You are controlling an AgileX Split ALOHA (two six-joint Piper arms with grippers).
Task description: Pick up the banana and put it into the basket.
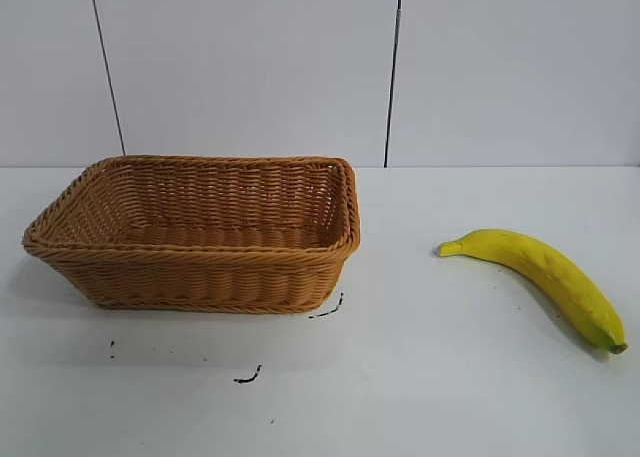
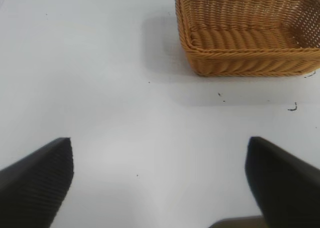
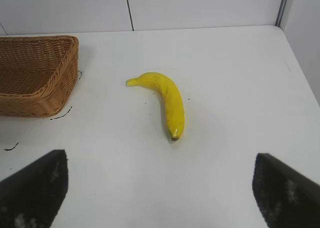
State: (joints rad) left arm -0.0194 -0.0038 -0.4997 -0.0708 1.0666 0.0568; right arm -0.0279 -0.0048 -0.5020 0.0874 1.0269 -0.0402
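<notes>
The yellow banana [image 1: 545, 277] lies on the white table at the right, apart from the basket; it also shows in the right wrist view [image 3: 167, 101]. The tan woven basket [image 1: 200, 232] stands at the left and holds nothing; it also shows in the left wrist view [image 2: 250, 33] and the right wrist view [image 3: 35, 76]. My right gripper [image 3: 160, 185] is open above bare table, well short of the banana. My left gripper [image 2: 160, 180] is open above bare table, away from the basket. Neither gripper shows in the exterior view.
Small black marks [image 1: 248, 377] dot the table in front of the basket. A white panelled wall [image 1: 320, 67] stands behind the table. The table's edge [image 3: 300, 73] runs past the banana in the right wrist view.
</notes>
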